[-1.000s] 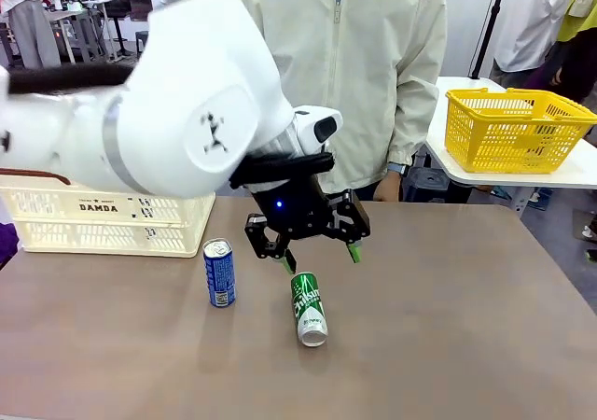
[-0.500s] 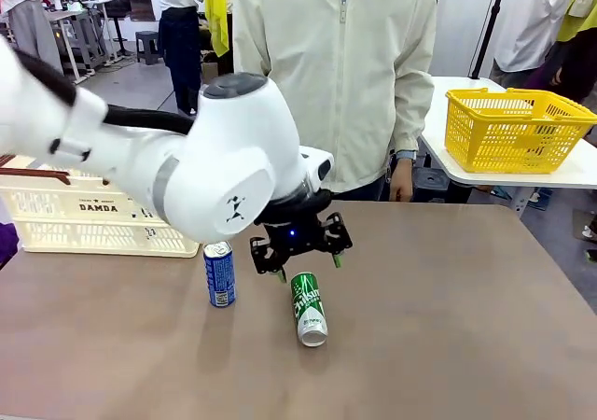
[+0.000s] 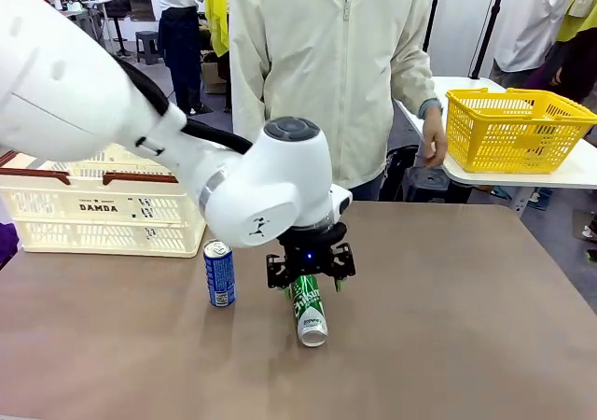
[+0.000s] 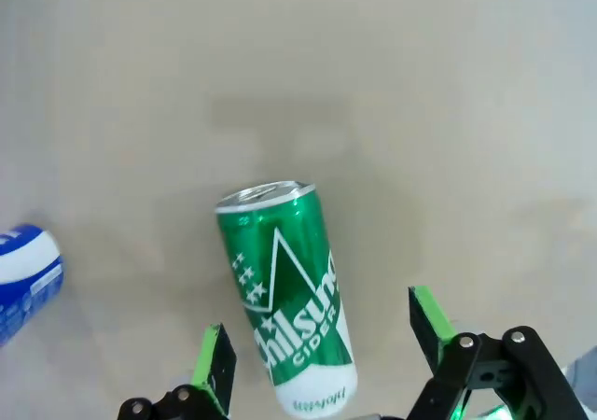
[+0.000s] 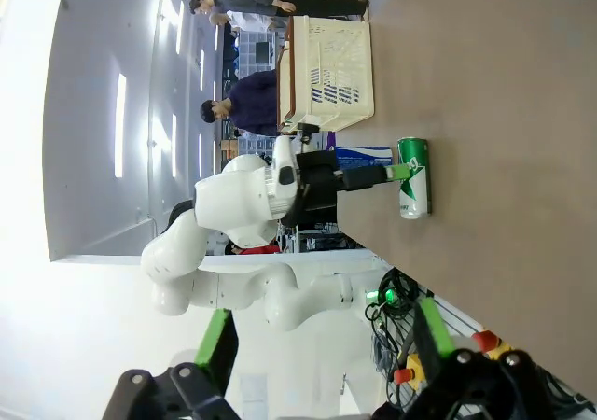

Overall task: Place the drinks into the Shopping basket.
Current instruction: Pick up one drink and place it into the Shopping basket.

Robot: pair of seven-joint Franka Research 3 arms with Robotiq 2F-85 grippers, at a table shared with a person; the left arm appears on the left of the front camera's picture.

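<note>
the left gripper (image 4: 320,338) stands jaws wide astride the fallen green can (image 4: 284,289), the can between its pads and seemingly untouched, lined up to pinch its round sides. a moment earlier the jaws hung above and beyond it; the shopping basket (image 3: 103,207) sits well outside them.

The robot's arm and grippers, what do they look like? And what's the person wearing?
The left arm is white, fat and rounded, with a small black logo and a black cable along it. The left gripper is black with green pads and a tiny blue light. The right gripper matches: black, green pads. The person wears a cream zip jacket.
</note>
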